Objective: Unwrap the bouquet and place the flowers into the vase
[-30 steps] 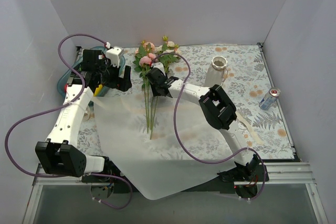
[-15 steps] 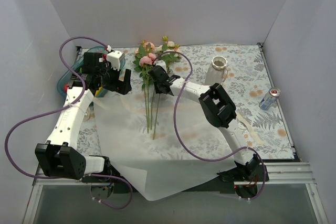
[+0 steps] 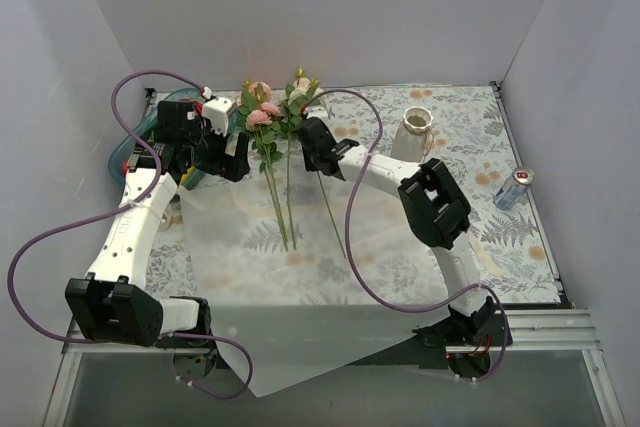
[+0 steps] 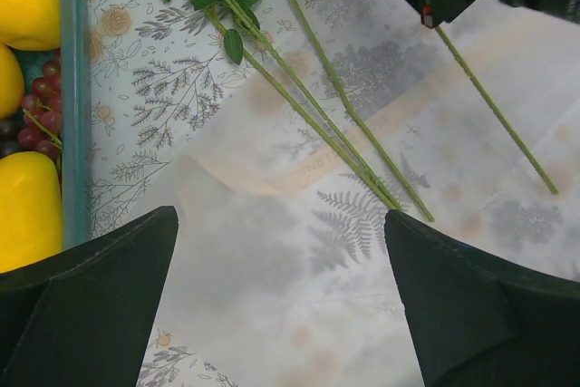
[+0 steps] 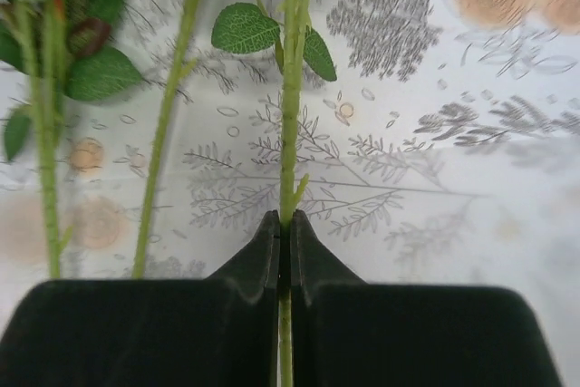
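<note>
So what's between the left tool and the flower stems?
Only the translucent white paper, spread flat over the printed tablecloth, lies between the left tool and the flower stems; the left wrist view shows it.

Matt, translucent white paper [image 3: 270, 297] over smooth printed tablecloth [image 3: 470, 147]; ribbed white ceramic vase [image 3: 414, 135]; shiny metal can [image 3: 513, 188]; matt black plastic fingers [image 5: 136, 333]; smooth green stems [image 4: 317, 124].

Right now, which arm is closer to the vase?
Right. The right arm pinches a flower stem left of the vase; the left arm hangs farther left, jaws open.
</note>
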You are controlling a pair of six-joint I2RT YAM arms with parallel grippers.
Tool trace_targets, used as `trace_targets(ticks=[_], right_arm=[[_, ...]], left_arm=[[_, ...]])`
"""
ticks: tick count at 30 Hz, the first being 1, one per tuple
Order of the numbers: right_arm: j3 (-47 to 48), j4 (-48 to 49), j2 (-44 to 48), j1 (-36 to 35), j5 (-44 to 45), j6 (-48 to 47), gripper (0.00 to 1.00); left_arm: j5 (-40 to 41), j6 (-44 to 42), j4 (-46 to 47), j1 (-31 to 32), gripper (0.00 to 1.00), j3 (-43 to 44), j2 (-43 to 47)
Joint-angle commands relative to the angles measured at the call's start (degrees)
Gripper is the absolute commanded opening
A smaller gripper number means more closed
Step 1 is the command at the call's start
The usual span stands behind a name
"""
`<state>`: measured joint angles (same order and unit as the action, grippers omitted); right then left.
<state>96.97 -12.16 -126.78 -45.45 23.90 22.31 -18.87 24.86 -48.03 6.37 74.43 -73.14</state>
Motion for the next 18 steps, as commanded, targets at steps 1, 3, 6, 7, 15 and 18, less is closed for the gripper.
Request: trace_targets(ticks=[1,3,6,7,15,18], right_arm=[[-1.3,6.9,12.6,-0.2,3.1,-3.2,0.01],[-1.6,8.1,17.1,-0.2,4.2,-5.4,0.01],[-0.6,10.2,23.0,-0.2,5.2,-9.3,0.01],[-0.1,10.6,24.4,-0.2,5.2,-10.5,0.01],[-0.3,27.6,39.1,4.7,-2.1,-21.6,0.01],[-6.6,41.3,43.7,6.3,-6.7,-28.7,0.01]], left_arm=[[-0.4,-0.5,-0.4,0.0,0.98,-0.1,2.7],[-0.5,-0.6,-0.6,0.0,0.98,0.1,2.7],[-0.7,-0.3,-0.7,0.0,0.98,0.6,2.6],[-0.6,-0.3,-0.7,0.0,0.98,0.8,2.5],[-1.3,0.2,-1.2,0.0,0.98,1.9,2.1],[-1.8,0.3,-1.2,0.0,0.98,1.7,2.1]])
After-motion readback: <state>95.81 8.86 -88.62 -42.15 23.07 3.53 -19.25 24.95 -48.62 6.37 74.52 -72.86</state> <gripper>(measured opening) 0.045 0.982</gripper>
